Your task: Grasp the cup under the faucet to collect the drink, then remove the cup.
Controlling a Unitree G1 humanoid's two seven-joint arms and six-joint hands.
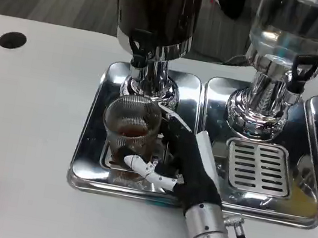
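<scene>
ribbed glass cup [130, 134] sits on the steel tray [90, 144] at six o'clock of the dark dispenser's faucet [139, 47], holding a little brown drink; right hand [179, 162] wraps it from three o'clock, steadying it.

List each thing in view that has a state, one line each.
cup: upright under the dark dispenser's faucet, a little brown drink inside
right hand: holds the cup
dark dispenser: tap lever upright
clear dispenser: holds clear liquid
</scene>
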